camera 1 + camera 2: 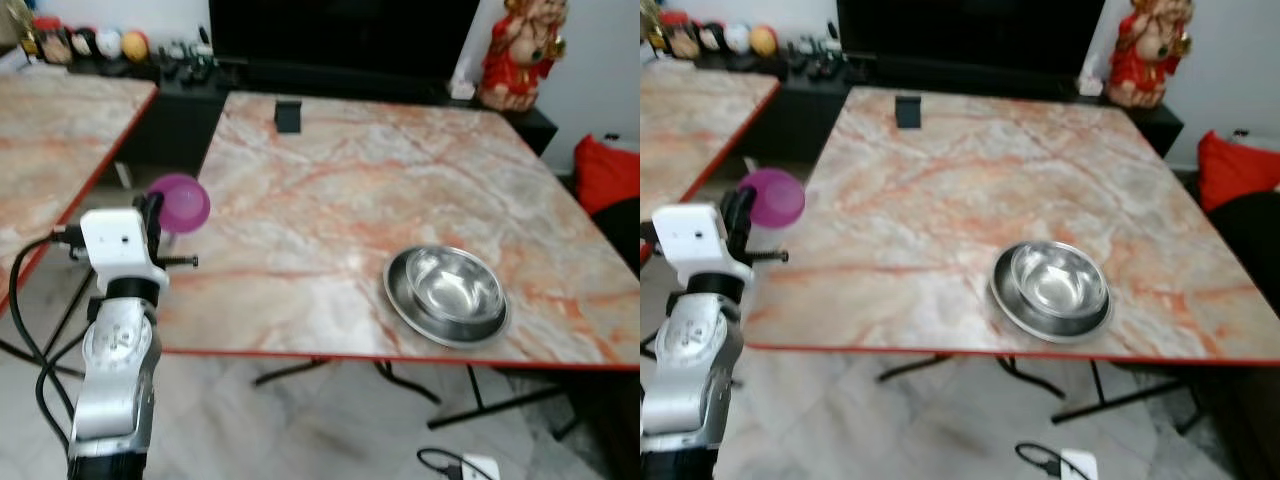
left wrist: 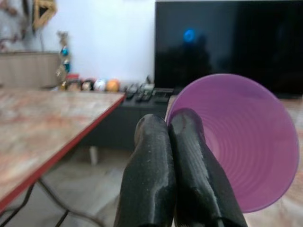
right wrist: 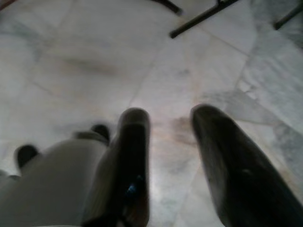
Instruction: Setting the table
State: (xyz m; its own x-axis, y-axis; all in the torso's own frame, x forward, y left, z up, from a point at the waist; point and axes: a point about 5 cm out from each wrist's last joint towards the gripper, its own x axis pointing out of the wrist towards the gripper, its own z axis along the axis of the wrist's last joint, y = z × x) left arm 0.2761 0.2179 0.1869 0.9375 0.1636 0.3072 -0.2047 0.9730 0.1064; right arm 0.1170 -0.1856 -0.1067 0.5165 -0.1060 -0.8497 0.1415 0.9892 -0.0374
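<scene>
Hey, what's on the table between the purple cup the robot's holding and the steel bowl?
Nothing: in the left eye view, bare marble tabletop runs from the purple cup in the left gripper to the steel bowl.

Floor: pale veined marble tiles (image 3: 85,56) | Tables: two marble-pattern tops, red-edged, main table (image 1: 330,190), second table (image 1: 50,130) to its left | Far wall: white; dark low cabinet (image 1: 180,100); black TV screen (image 1: 340,35); red figurine (image 1: 520,50)
</scene>
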